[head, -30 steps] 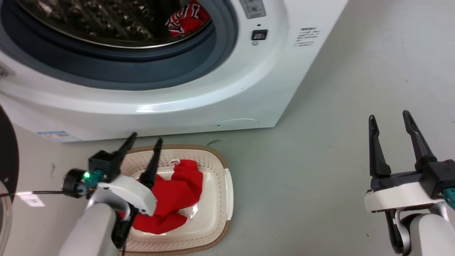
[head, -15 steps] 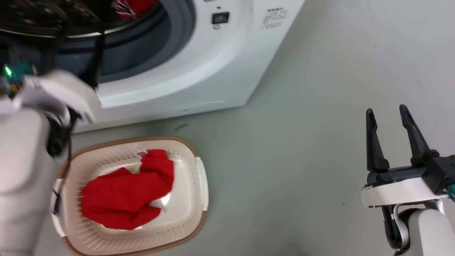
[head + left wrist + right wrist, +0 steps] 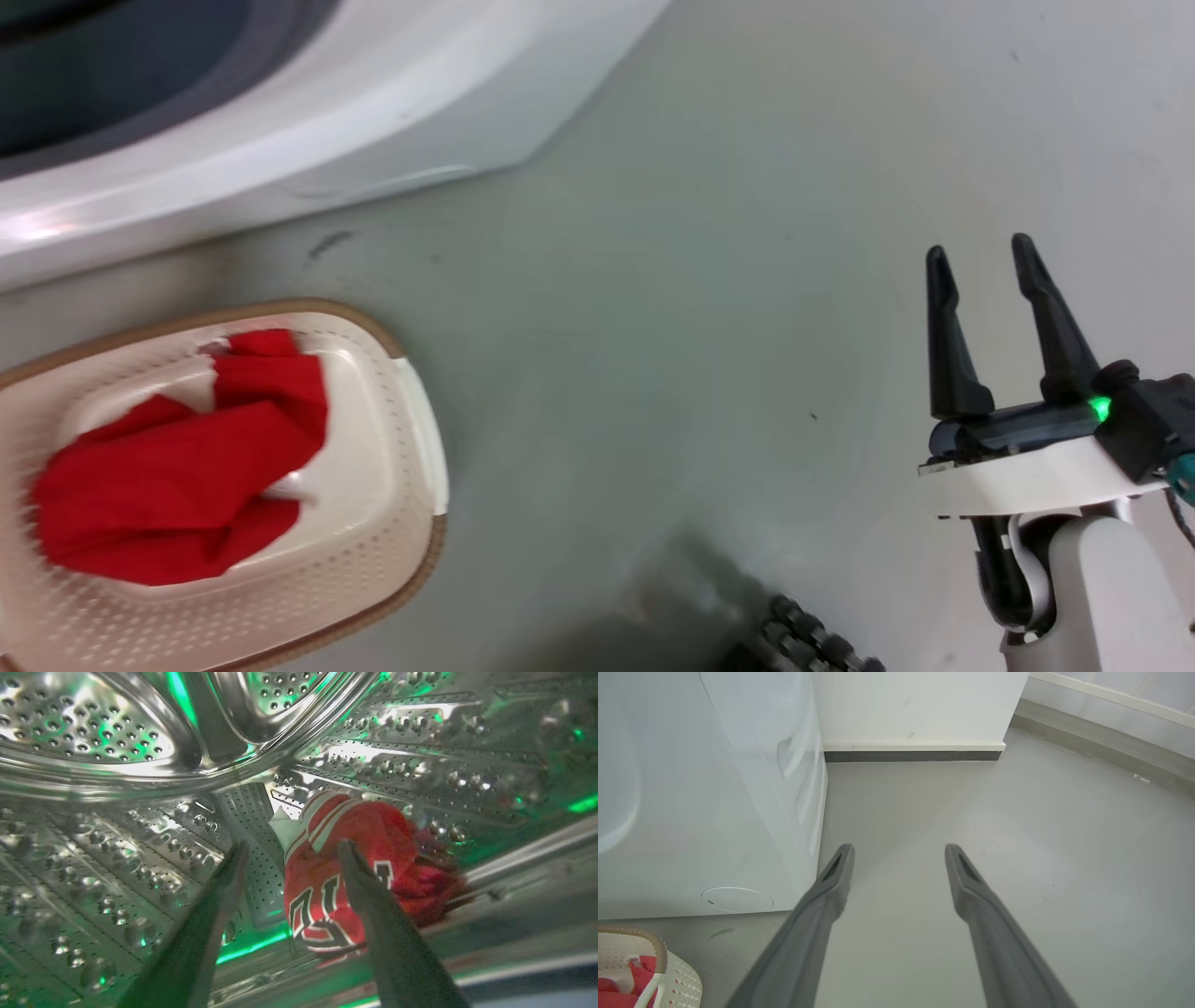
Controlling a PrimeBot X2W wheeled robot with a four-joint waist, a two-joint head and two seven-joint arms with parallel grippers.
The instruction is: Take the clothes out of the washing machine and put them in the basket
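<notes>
A plain red garment point(image 3: 177, 476) lies in the cream basket point(image 3: 373, 569) on the floor at the lower left, below the white washing machine point(image 3: 308, 140). Inside the perforated steel drum point(image 3: 117, 742) a red jersey point(image 3: 327, 872) with white stripes and dark lettering lies bunched. My left gripper point(image 3: 289, 847) is open inside the drum, fingers wide apart just short of the jersey, nothing held. My right gripper point(image 3: 980, 257) is open over bare floor at the lower right. The right wrist view shows the machine's side point(image 3: 714, 788) and the basket's corner point(image 3: 654, 947).
Grey floor point(image 3: 700, 280) stretches right of the machine. A white wall with a dark skirting point(image 3: 910, 756) stands behind. A dark ribbed part point(image 3: 812, 639) of the robot's base shows at the bottom edge.
The head view has swung right and down, so machine and basket slid left in it. My left arm moved forward from over the basket into the drum and left the head view. The right gripper stays open.
</notes>
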